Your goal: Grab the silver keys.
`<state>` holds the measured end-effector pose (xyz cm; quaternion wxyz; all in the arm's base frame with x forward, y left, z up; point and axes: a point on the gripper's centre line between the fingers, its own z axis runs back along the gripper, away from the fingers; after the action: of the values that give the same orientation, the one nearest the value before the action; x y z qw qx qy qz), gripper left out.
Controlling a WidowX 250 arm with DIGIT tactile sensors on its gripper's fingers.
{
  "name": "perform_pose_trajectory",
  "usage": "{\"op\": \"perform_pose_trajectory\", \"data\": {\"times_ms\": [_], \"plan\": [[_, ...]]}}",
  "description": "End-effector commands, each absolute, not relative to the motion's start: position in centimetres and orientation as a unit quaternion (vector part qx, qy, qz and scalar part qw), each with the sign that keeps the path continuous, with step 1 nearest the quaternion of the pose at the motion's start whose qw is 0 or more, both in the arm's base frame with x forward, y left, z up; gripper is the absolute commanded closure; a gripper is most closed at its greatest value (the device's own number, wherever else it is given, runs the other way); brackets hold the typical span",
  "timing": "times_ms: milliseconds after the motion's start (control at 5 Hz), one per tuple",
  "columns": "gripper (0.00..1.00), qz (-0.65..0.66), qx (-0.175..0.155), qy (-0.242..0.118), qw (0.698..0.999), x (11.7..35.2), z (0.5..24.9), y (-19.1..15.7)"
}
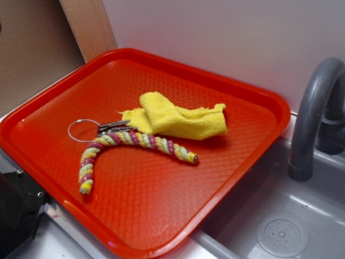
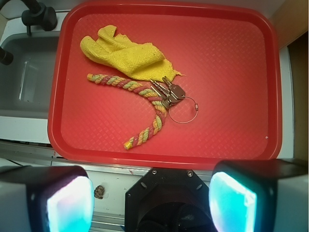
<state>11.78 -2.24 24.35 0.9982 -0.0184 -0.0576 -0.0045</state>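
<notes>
The silver keys [image 2: 171, 92] lie on the red tray [image 2: 231, 72], wedged between the yellow cloth [image 2: 128, 54] and the striped rope [image 2: 145, 108], their wire ring [image 2: 183, 109] flat on the tray. In the exterior view the keys [image 1: 114, 127] and ring [image 1: 82, 130] sit left of the cloth [image 1: 175, 116], above the rope [image 1: 135, 143]. My gripper [image 2: 151, 202] hangs high over the tray's near edge, open, with nothing between its glowing pads [image 2: 232, 200]. It does not show in the exterior view.
A grey sink basin [image 1: 285, 221] with a curved grey faucet [image 1: 315, 102] lies beside the tray. A wooden board [image 1: 89, 24] leans at the back wall. The robot's black base [image 1: 16, 210] stands at the tray's near corner.
</notes>
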Motion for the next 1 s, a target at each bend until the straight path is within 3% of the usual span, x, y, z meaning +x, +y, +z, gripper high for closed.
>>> {"op": "perform_pose_trajectory", "data": {"times_ms": [0,400,600,800], "plan": [[0.00,-0.005,-0.018,-0.058,0.998,11.8,24.3,-2.2],[0.00,0.065,0.007,-0.047,0.997,19.0,22.2,-0.5],[0.00,0.149,0.014,-0.032,0.988,20.4,21.5,1.6],[0.00,0.271,0.001,-0.038,0.962,18.9,21.3,4.4]]}}
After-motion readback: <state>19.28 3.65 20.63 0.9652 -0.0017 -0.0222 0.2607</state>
